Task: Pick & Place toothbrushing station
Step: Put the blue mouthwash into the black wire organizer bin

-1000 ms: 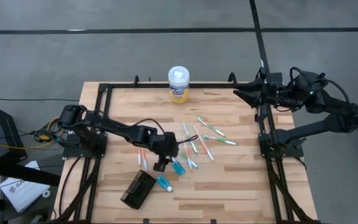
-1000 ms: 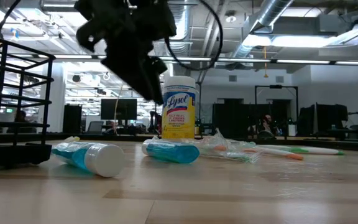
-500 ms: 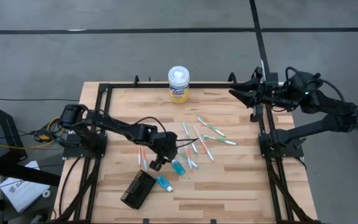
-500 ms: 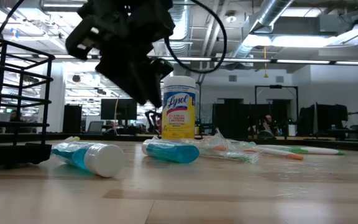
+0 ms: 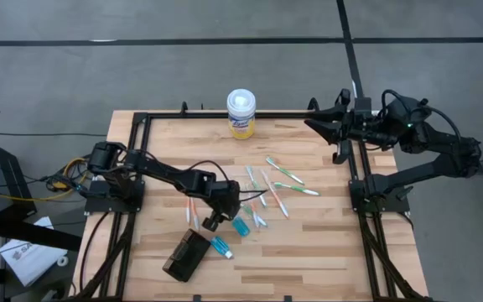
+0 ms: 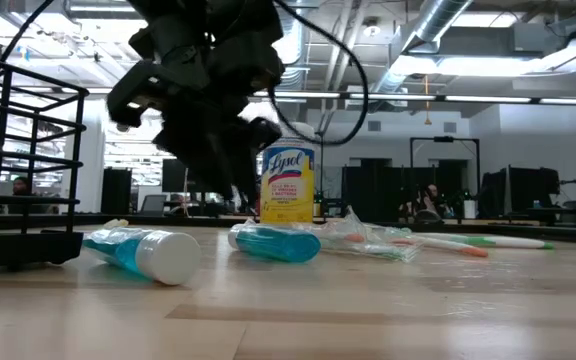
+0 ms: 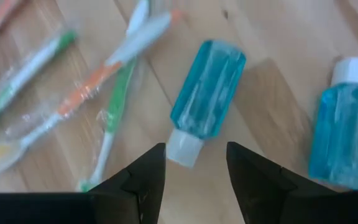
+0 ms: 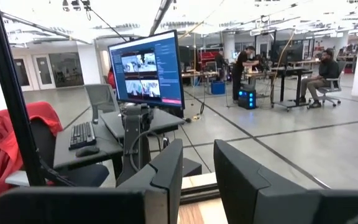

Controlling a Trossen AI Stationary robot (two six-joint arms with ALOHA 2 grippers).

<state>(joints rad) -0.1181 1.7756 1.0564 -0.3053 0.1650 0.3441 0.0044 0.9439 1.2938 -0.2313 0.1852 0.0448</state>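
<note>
The toothbrushing station is a small black box lying flat on the wood table near its front edge. My left gripper hangs open and empty just beyond the station's far end, above the table. In the left wrist view, my left gripper has its fingertips on either side of the white cap of a blue bottle lying farther below. My right gripper is open and empty, raised over the table's far right corner.
Two small blue bottles lie to the right of the station. Several wrapped toothbrushes are scattered at mid-table. A white-lidded, yellow-labelled canister stands at the far edge. A black rail frame borders the table.
My left gripper has come down toward the table and shifted a little toward the left edge, nearer the station, staying open. My right gripper has reached a little toward the table's left. Nothing on the table has moved.
</note>
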